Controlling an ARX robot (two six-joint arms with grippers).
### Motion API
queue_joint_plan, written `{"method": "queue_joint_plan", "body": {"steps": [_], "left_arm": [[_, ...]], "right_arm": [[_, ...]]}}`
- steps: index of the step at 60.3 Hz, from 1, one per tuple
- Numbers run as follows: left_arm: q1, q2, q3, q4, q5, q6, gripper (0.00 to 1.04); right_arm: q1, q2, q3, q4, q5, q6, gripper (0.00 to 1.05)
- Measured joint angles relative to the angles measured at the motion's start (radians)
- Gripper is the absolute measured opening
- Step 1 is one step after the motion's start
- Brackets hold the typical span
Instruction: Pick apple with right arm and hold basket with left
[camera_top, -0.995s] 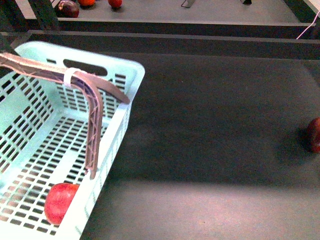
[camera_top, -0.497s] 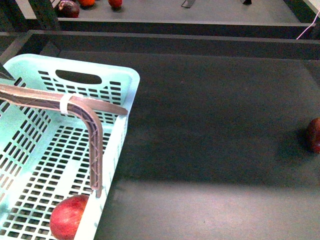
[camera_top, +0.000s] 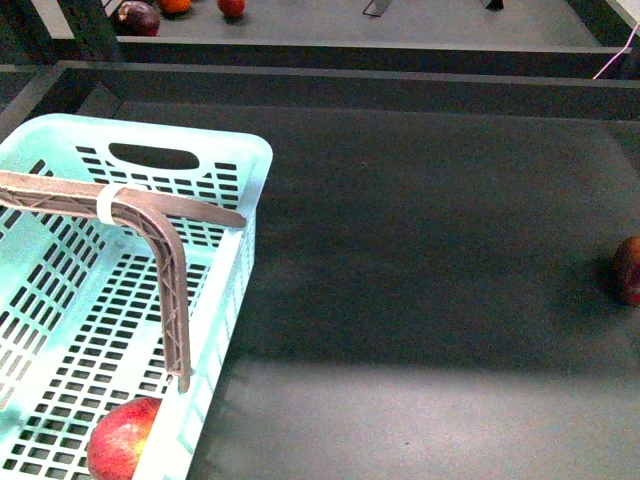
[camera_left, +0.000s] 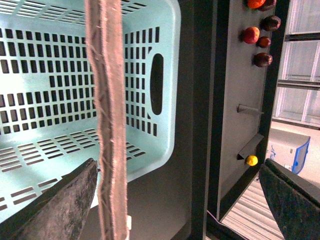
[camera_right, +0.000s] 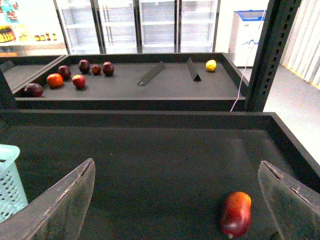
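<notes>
Bright light washes the near strip of the dark table (camera_top: 420, 420), the rest dimmer. Far coolers (camera_right: 140, 25) glare white. Gripper fingers (camera_right: 65, 205) look soft, out of focus.

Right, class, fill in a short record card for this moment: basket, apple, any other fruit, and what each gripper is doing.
basket: pale turquoise, slotted, at the left of the dark table
handle: brownish lattice with a white band, arching over the basket
apple: bright red, inside the basket at its near corner
darker apple: on the table at the far right, outside the basket
far fruits: small, on the rear shelf
left gripper: open, the handle beside one finger
right gripper: open, empty, above the table
</notes>
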Motion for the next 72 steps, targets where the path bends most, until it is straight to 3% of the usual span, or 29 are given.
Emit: {"method": "queue_joint_plan", "body": {"steps": [13,15,20,24,31,36,44,54,59,72], "left_arm": [[-0.006,0.0,0.021,0.0,-0.003,-0.001,0.98],[-0.005,-0.001,-0.005,0.079,0.0,0.067,0.95],[0.02,-0.033,-0.184,0.54,0.034,0.507,0.79],[0.045,-0.073,-0.301,0.783,0.055,0.879,0.66],[0.087,-0.156,-0.388,0.906,0.09,1.352,0.45],[0.116,-0.209,-0.446,0.904,0.119,1.518,0.27],[0.146,-0.281,-0.502,0.884,0.149,1.59,0.04],[0.179,-0.379,-0.554,0.838,0.178,1.615,0.03],[0.243,-0.433,-0.576,0.805,0.261,1.62,0.03],[0.269,-0.564,-0.616,0.717,0.27,1.621,0.03]], "right_arm": [[0.0,0.0,0.0,0.0,0.0,0.0,0.96],[0.0,0.0,0.0,0.0,0.0,0.0,0.96],[0.0,0.0,0.0,0.0,0.0,0.0,0.96],[0.0,0.0,0.0,0.0,0.0,0.0,0.96],[0.0,0.0,0.0,0.0,0.0,0.0,0.96],[0.0,0.0,0.0,0.0,0.0,0.0,0.96],[0.0,0.0,0.0,0.0,0.0,0.0,0.96],[0.0,0.0,0.0,0.0,0.0,0.0,0.96],[0.0,0.0,0.0,0.0,0.0,0.0,0.96],[0.0,0.0,0.0,0.0,0.0,0.0,0.96]]}}
